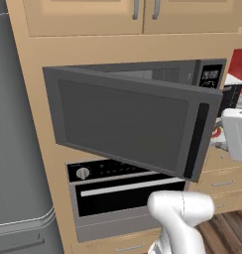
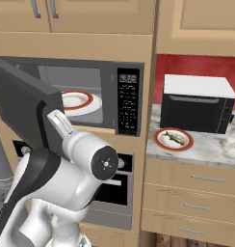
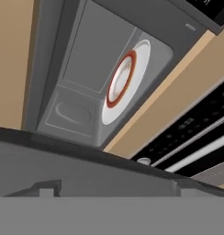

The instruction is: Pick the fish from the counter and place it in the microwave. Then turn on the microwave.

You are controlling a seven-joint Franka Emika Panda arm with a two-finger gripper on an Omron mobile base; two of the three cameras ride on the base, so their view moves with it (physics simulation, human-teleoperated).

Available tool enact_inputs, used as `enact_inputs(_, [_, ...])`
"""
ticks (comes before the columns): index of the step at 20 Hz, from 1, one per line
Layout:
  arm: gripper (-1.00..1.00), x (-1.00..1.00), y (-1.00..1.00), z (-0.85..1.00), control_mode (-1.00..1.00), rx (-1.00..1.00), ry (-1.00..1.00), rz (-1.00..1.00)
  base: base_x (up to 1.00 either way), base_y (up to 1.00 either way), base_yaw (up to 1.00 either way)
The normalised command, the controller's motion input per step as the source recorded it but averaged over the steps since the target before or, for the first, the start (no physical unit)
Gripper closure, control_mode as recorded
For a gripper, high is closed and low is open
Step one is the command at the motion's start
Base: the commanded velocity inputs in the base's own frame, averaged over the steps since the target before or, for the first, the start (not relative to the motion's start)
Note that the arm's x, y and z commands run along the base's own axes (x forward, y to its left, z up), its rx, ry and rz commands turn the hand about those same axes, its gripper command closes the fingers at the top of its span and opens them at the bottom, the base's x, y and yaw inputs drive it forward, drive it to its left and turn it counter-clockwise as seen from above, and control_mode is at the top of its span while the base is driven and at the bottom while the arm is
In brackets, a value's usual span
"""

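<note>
The fish point(image 2: 173, 138) is left on its counter plate point(image 2: 160, 142); whether the gripper is open cannot be told. The swung microwave door point(image 1: 123, 124) could be clipped.

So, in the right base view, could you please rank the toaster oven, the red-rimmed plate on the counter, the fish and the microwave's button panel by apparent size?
Largest to smallest:
1. toaster oven
2. microwave's button panel
3. red-rimmed plate on the counter, roughly comparable to the panel in area, so that order is unsure
4. fish, clearly smallest
</note>
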Motion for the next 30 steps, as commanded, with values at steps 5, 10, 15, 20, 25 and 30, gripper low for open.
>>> enact_inputs(5, [-1.00, -0.34, 0.44, -0.16, -1.00, 0.00, 0.00, 0.01, 0.00, 0.00, 0.00])
enact_inputs(10, [-1.00, -0.32, 0.46, -0.17, -1.00, 0.00, 0.00, 0.02, 0.00, 0.00, 0.00])
enact_inputs(15, [-1.00, -0.30, 0.46, -0.17, -1.00, 0.01, 0.00, 0.03, 0.00, 0.00, 0.00])
enact_inputs(20, [-1.00, -0.31, 0.47, -0.18, -1.00, 0.00, 0.00, 0.05, 0.00, 0.00, 0.00])
enact_inputs(25, [-1.00, -0.31, 0.48, -0.19, -1.00, 0.00, 0.00, 0.06, 0.00, 0.00, 0.00])
enact_inputs(30, [-1.00, -0.31, 0.49, -0.20, -1.00, 0.00, 0.00, 0.06, 0.00, 0.00, 0.00])
